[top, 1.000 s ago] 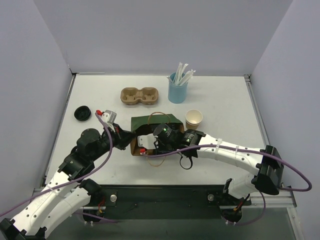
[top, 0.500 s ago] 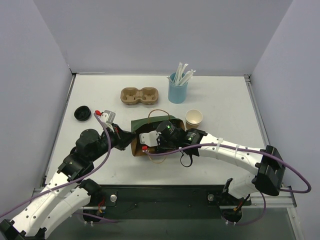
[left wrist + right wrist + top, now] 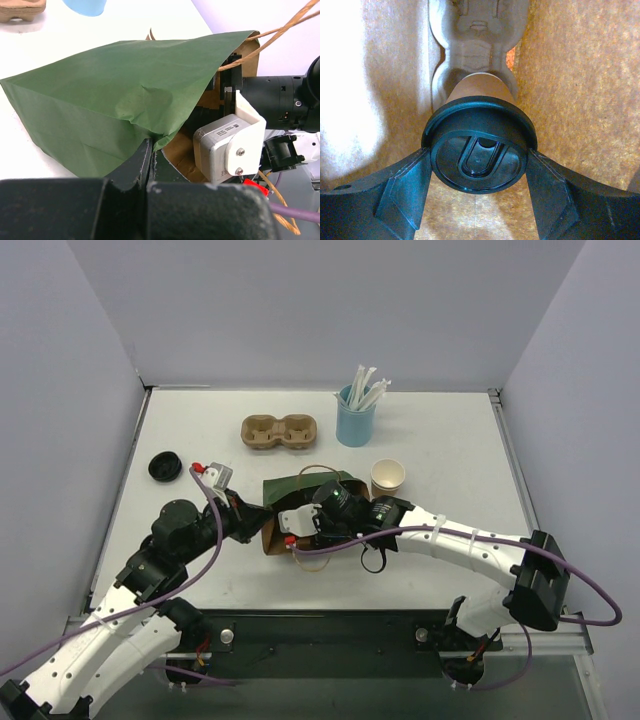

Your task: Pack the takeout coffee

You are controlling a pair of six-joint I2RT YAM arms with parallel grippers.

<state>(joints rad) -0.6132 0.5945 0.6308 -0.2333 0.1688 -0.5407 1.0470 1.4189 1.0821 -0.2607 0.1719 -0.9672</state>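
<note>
Mid-worktop point(image 3: 450, 440): a green paper bag point(image 3: 345, 481) standing upright, mouth open upward, brown kraft lining showing, twine handles point(image 3: 312, 560) at the far and near sides of the mouth. Left pincer point(image 3: 256, 519) at the left lip of that mouth, narrowed right down onto the paper edge. From the left wrist view, green paper rising out from between the two black fingers point(image 3: 131, 172), lifted like a tent.

Right pincer point(image 3: 477, 167) reaching in through the mouth, deep inside the bag. Clamped there between its fingers point(image 3: 405, 192): a black-lidded tan cup point(image 3: 479, 131), lid facing the wrist camera, base pointing deeper into the bag, both pads touching the lid's rim. Just beyond the cup's base, a pale moulded-pulp piece point(image 3: 472, 40), possibly a carrier, though too cropped to say for sure.

Outside the bag, upright on the worktop just to the right of it: the small tan paper cup point(image 3: 388, 478), white-rimmed, open-topped, apart from both arms. Farther back, a light-blue cup point(image 3: 355, 424) bristling with white straws point(image 3: 368, 387). Left of that, a brown two-hole pulp carrier point(image 3: 279, 431). Near the worktop's left edge, a loose black lid point(image 3: 164, 467).
</note>
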